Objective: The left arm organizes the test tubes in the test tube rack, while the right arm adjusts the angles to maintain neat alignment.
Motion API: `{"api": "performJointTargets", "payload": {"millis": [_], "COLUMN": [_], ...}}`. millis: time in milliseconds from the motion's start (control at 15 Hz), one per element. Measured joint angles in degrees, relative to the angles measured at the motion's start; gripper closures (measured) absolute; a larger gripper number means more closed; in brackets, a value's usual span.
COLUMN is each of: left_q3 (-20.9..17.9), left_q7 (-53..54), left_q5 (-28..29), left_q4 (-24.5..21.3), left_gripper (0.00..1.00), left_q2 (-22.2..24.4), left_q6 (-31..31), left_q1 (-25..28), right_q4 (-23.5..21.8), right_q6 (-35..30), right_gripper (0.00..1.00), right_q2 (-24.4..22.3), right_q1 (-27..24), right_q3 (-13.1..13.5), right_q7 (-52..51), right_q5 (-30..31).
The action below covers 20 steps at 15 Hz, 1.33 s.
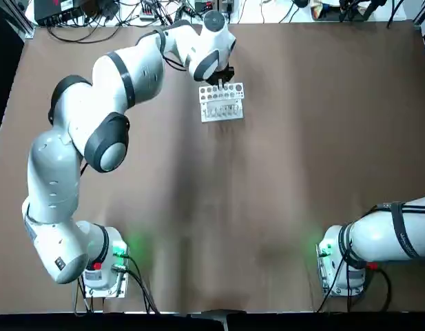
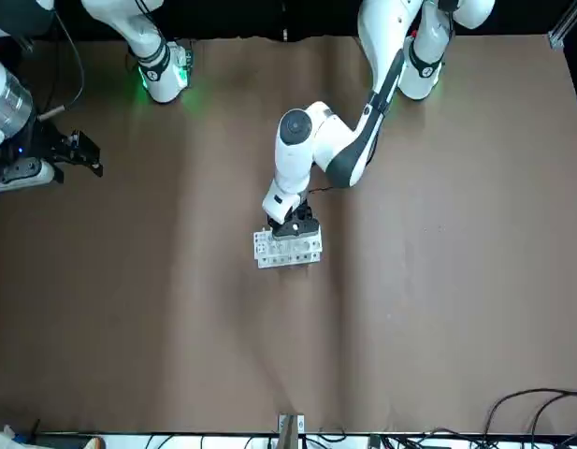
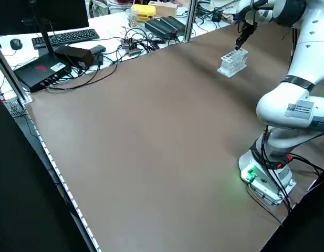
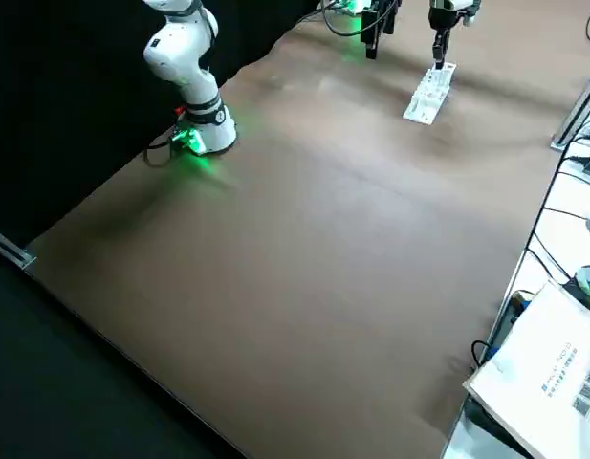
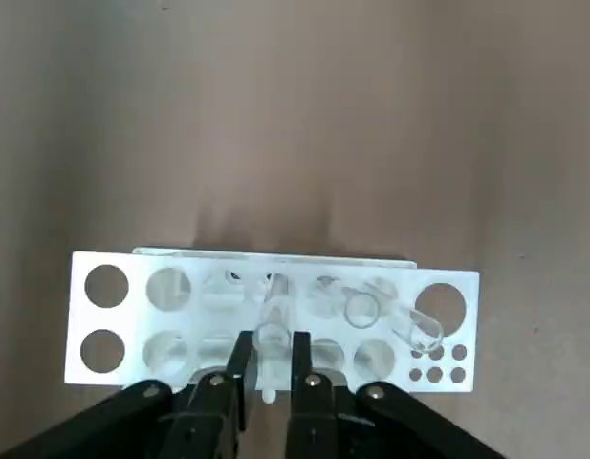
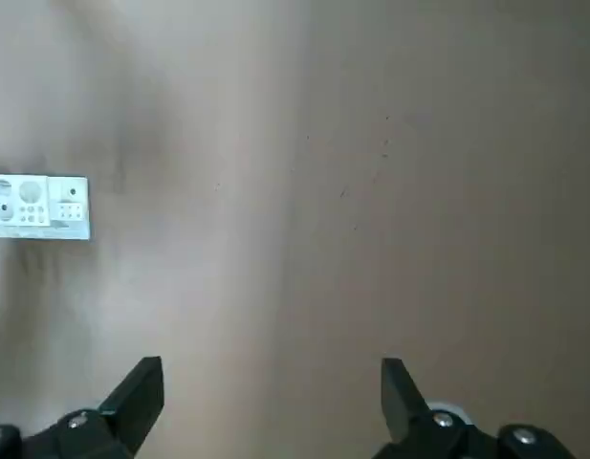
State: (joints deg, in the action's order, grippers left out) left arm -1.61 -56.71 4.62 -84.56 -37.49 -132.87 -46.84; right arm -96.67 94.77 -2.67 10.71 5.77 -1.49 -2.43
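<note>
Test tubes stand in a white rack on the brown table, before the left arm; its gripper is over the rack, jaws narrowly parted around one tube. The right gripper, off to the right side, has wide-spread jaws.

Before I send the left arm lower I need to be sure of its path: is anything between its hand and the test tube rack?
Nothing visible stands between: the left hand is already at the test tube rack.
</note>
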Motion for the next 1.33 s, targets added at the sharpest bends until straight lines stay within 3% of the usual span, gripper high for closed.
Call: {"api": "performJointTargets", "payload": {"millis": [200, 600, 733, 867, 1333], "left_q3": [0.0, -0.05, -0.12, -0.2, -0.49], "left_q7": [0.0, -0.36, -0.76, -0.84, 0.57], "left_q5": [0.01, 0.01, 0.01, 0.01, 0.35], "left_q4": [0.0, 0.49, 0.76, 0.8, 0.87], "left_gripper": [0.71, 0.2, 0.17, 0.02, 0.0], "left_q2": [-0.21, -0.07, 0.64, 1.94, 8.5], "left_q6": [-0.24, -0.48, -0.6, -0.59, 2.88], "left_q1": [-0.17, -0.16, -0.08, 0.18, 5.58], "right_q4": [0.0, -0.4, -0.46, -0.48, -0.49], "right_q6": [0.0, 0.12, 0.3, 0.82, 7.42], "right_gripper": [0.0, 0.0, 0.0, 0.0, 0.0], "right_q2": [0.0, 1.4, 2.84, 4.79, 10.87], "right_q1": [0.06, 4.28, 7.04, 10.83, 22.67], "right_q3": [-0.04, -0.27, -0.44, -0.6, -0.82], "right_q7": [0.0, 0.07, 0.13, 0.31, 4.03], "right_q5": [0.0, -0.02, -0.15, -0.41, -6.7]}}
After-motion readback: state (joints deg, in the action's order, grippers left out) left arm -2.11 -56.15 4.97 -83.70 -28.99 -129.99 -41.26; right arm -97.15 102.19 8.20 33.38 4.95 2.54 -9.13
